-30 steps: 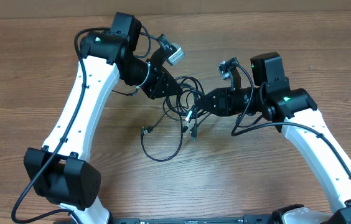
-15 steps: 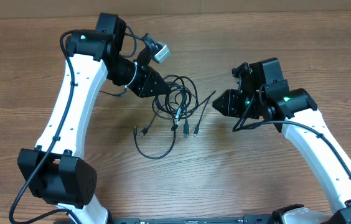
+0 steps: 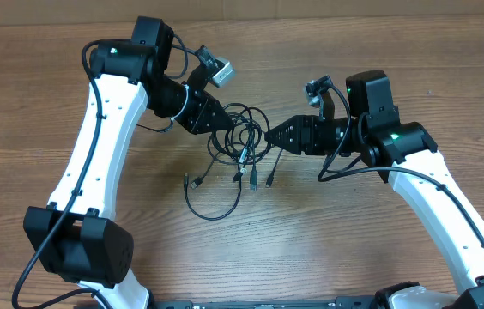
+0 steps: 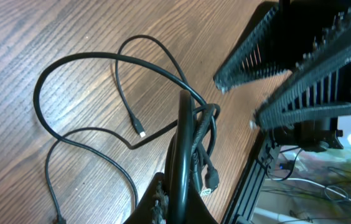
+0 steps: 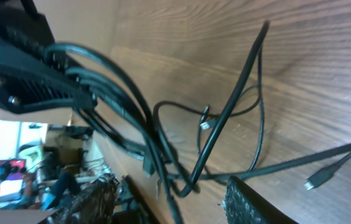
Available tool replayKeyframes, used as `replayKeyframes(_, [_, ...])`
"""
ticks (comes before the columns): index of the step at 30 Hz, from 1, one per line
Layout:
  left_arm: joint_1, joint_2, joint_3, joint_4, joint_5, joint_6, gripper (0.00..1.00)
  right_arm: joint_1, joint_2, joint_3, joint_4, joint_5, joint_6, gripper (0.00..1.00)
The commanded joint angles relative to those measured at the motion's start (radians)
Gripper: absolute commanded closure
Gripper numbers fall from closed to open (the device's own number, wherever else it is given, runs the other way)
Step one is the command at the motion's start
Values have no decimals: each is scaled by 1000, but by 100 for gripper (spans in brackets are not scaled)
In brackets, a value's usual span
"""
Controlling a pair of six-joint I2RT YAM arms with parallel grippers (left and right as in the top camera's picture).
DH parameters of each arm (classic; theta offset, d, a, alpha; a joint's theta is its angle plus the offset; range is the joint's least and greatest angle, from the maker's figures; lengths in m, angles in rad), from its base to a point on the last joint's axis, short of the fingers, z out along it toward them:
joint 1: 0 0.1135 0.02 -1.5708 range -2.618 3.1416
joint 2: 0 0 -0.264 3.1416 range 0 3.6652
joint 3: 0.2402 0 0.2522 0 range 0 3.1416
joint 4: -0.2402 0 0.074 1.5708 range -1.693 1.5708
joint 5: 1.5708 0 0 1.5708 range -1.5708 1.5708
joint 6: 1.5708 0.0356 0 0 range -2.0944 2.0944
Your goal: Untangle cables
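Wood-grain counter [image 3: 353, 240], overhead: my left tool [image 3: 227, 125] is clamped shut on the cables [image 3: 246, 142], which hang bunched above mid-counter between both tools. Left wrist: strands hug the closed fingers [image 4: 180, 143]. Right wrist: my right tool [image 5: 169, 186] stands half open, strands crossing its gap, nothing gripped.

Above a brown wood-grain surface [image 3: 328, 240] hung a tangle of thin black cables [image 3: 244, 137] near its middle, the cords bunched in overlapping loops. One cord trailed out of the bunch toward the near edge in a wide open loop [image 3: 214, 218] that ended in a small plug [image 3: 189, 180]. Further plug ends [image 3: 255, 180], some silvery-tipped, hung close together just below the tangle.
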Motion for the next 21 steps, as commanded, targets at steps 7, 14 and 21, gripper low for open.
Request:
replayKeyframes(7, [-2,-63,43,-2,18,-12,96,4,-23,23,-61,99,-3,53])
replayKeyframes(14, [-2,-68,43,-16,101,-11,96,4,-21,23,-53,133,24,58])
replayKeyframes(21, [-3,-92,43,-12,111,-11,96,4,-12,23,-61,127,60,57])
